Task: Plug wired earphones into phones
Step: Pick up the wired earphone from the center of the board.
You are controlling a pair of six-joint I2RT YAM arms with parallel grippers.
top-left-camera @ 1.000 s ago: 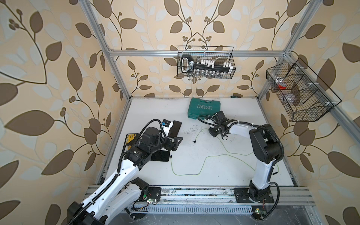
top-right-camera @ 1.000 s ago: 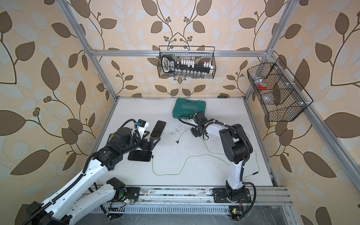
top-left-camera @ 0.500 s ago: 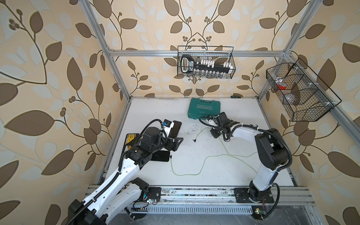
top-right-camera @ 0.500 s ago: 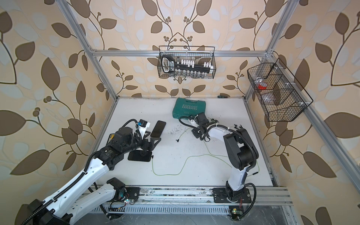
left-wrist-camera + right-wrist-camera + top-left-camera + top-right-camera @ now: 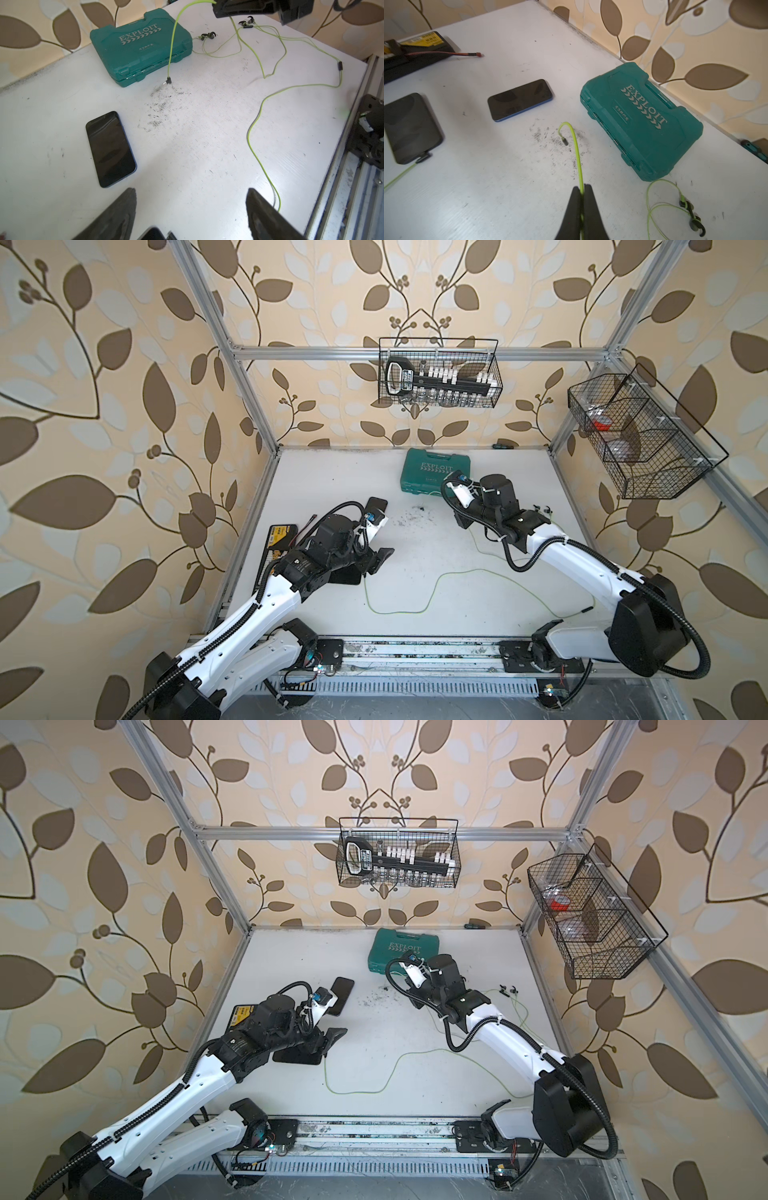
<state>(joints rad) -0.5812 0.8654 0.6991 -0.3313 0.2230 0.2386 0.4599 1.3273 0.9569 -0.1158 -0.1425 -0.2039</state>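
Right gripper [image 5: 581,189]: jaws pressed together on the thin yellow-green cable [image 5: 577,158] of one set of wired earphones, a short way back from its end. The cable arches out of the pinch and curls down. Its small dark plug [image 5: 565,142] hangs unconnected just over a scuffed patch of the white table [image 5: 478,626]. Black earbuds [image 5: 691,216] on looped cable lie on the table near this gripper. The teal toolbox [image 5: 434,475] sits just beyond, above centre in both top views.

Left gripper [image 5: 190,193]: jaws wide apart, gripping nothing, left of centre in both top views.

Phones: both are flat, glossy and black with rounded corners, and both lie face up.
- The first phone [image 5: 520,99] shows a blue edge and has no cable attached. It lies left of centre in a top view [image 5: 376,506], partly behind the left wrist.
- The second phone [image 5: 409,126] lies lower in the frame, under the left gripper [image 5: 345,574]. A black plug sits at its short edge.
- From that plug the other set's cable [image 5: 399,176] runs off in a loose loop across the lower middle of the table.
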